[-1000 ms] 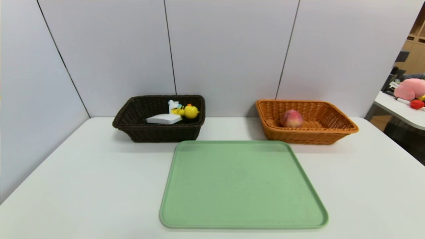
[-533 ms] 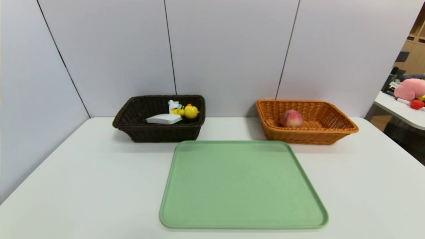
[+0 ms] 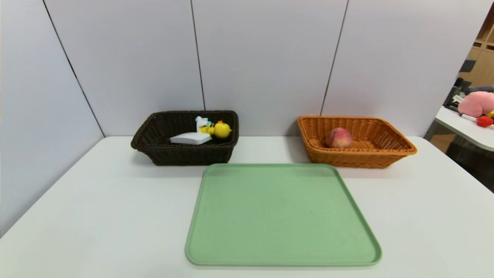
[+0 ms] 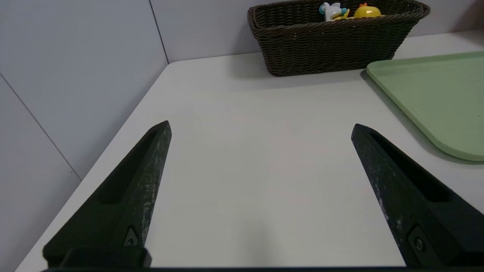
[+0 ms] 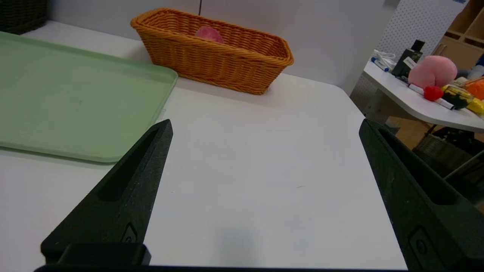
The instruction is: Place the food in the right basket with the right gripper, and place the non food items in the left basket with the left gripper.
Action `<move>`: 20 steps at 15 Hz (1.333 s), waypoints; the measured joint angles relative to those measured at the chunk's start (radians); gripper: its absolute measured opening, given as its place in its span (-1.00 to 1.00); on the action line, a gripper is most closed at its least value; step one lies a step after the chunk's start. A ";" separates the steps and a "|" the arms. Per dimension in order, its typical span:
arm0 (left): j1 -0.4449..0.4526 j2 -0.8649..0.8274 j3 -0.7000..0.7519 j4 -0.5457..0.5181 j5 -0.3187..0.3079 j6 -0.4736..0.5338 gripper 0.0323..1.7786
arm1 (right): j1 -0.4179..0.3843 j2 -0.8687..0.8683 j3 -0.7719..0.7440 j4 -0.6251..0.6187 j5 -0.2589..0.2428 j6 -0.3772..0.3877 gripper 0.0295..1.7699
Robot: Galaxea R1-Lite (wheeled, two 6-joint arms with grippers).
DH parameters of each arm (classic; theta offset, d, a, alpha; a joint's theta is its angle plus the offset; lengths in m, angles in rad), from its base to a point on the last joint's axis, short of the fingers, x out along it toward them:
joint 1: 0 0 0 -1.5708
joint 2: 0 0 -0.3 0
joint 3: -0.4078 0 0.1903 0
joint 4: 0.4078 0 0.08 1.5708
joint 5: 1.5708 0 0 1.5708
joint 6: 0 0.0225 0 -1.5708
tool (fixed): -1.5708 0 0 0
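- Your green tray (image 3: 283,216) is bare; nothing left to sort
- Peach (image 3: 338,138) lies in the orange basket (image 3: 401,148); yellow duck toy (image 3: 222,129) and white box (image 3: 190,138) lie in the dark basket (image 3: 162,154)
- Left gripper (image 4: 261,128) and right gripper (image 5: 264,126): jaws wide, empty, over bare surface (image 3: 96,200), each basket well ahead of its own arm
- Judgement: task looks complete

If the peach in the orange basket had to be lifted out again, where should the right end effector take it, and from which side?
Grip the peach across its round middle, coming straight down from above. The orange basket walls ring it and it sits near the left wall, so a sideways approach looks blocked. The right end effector is open and well short of the basket.
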 joint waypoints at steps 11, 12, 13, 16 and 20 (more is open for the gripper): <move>-0.001 0.000 0.013 0.120 0.006 0.010 0.90 | 0.000 0.000 0.009 0.112 0.057 0.053 0.92; -0.001 0.000 0.013 0.125 0.007 0.004 0.90 | 0.000 0.000 0.009 0.116 0.063 0.066 0.92; -0.001 0.000 0.013 0.126 0.006 0.003 0.90 | 0.000 0.000 0.009 0.117 0.062 0.082 0.92; -0.001 0.000 0.013 0.126 0.006 -0.035 0.90 | 0.000 0.000 0.009 0.118 0.056 0.150 0.92; -0.001 0.000 0.013 0.125 0.012 -0.108 0.90 | 0.000 0.000 0.009 0.114 0.044 0.188 0.92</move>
